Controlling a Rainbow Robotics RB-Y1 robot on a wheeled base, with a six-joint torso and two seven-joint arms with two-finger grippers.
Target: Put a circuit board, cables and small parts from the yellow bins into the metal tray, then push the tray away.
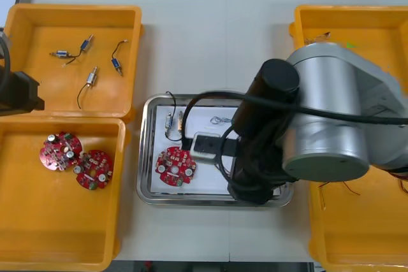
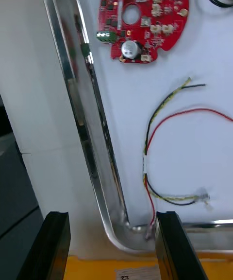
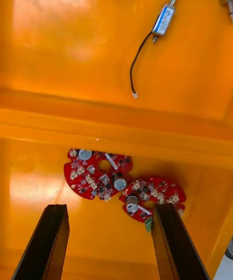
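Note:
The metal tray (image 1: 145,157) lies mid-table, white inside. It holds a round red circuit board (image 1: 175,165), small metal parts (image 1: 171,121) with black leads, and a red and yellow cable (image 2: 149,163). My right arm (image 1: 319,119) reaches over the tray's right half. The right gripper (image 2: 112,248) is open, straddling the tray's rim (image 2: 104,183) near a corner, one finger (image 2: 174,246) by the cable's end. The board (image 2: 143,15) lies farther off. My left gripper (image 3: 109,246) is open and holds nothing, above two red boards (image 3: 99,175) (image 3: 153,197) in a yellow bin (image 1: 38,234).
The far left bin (image 1: 134,62) holds several small metal parts (image 1: 92,78) with black leads. Two more yellow bins (image 1: 306,23) (image 1: 357,240) stand at the right, partly covered by my right arm. Bare table lies beyond the tray.

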